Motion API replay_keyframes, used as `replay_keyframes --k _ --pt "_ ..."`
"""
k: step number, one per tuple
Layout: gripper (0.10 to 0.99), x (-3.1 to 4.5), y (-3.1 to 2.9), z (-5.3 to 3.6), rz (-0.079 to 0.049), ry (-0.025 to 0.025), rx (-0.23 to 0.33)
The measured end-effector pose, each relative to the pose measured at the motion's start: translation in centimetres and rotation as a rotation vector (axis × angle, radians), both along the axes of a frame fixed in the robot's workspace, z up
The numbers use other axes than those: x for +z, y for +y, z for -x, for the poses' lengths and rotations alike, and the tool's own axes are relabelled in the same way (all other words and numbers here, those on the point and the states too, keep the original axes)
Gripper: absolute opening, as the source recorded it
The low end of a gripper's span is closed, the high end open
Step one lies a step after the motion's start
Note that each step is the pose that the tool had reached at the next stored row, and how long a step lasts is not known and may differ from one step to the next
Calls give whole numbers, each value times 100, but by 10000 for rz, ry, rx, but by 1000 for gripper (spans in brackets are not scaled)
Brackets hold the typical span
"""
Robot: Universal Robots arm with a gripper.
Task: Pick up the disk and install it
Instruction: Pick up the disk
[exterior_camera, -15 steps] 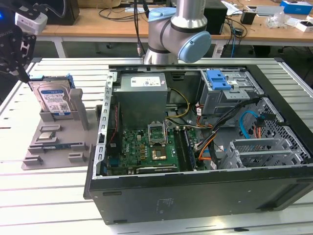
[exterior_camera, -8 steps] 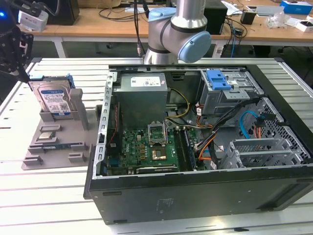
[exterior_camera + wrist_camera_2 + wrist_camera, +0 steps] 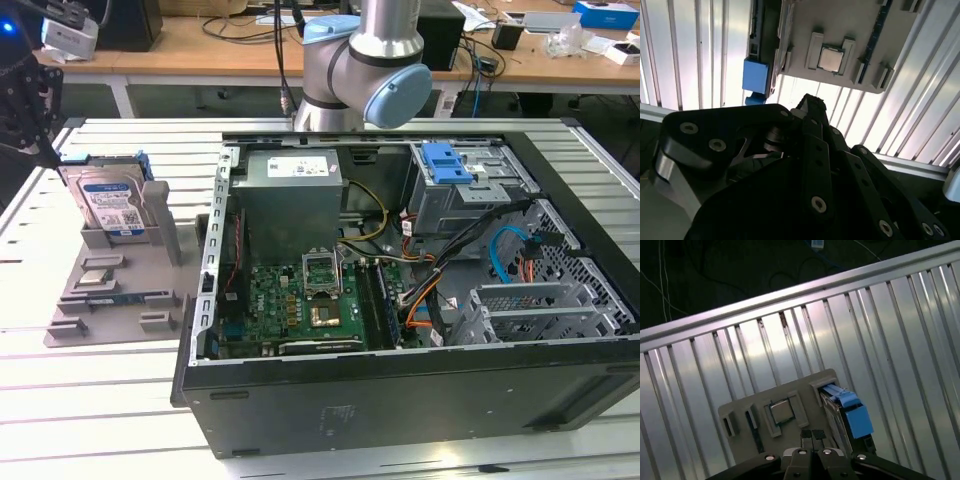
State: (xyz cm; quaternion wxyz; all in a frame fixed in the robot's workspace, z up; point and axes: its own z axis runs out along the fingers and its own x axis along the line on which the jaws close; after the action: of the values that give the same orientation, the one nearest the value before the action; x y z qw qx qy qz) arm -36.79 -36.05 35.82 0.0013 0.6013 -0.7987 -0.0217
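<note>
Approach to the pick-up. The flat rectangular silver-metal disk (image 3: 110, 200), marked by a blue-and-white label and blue plastic side rails, is shown standing on edge in a slot of the grey moulded holder tray (image 3: 160, 278). The tray rests on the ribbed metal table (image 3: 100, 400), to the exterior view's left of the open black computer case (image 3: 400, 410). The black two-fingered tool (image 3: 812, 436) is seen in the exterior view up and to that view's left of the disk, near it but not touching. Its fingertips are drawn together with nothing held between them. In both wrist views the disk is presented edge-on at one end of the tray, with a square metal processor chip (image 3: 782, 411) seated in a pocket beside it. There the tool's tips appear in line with the tray's middle rather than with the disk. The step in hand is judged to be the reach toward the disk. For a sound grasp, it is judged that the jaws should be spread wider than the disk's thickness and centred over its upper edge. They should be aligned so that the pads meet the two broad faces, with the slot walls left clear.
</note>
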Motion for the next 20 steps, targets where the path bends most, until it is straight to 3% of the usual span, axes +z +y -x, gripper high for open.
replay_keyframes --k 14,20 --pt "106 0 0 0 0 0 1748" --pt "106 0 0 0 0 0 1966"
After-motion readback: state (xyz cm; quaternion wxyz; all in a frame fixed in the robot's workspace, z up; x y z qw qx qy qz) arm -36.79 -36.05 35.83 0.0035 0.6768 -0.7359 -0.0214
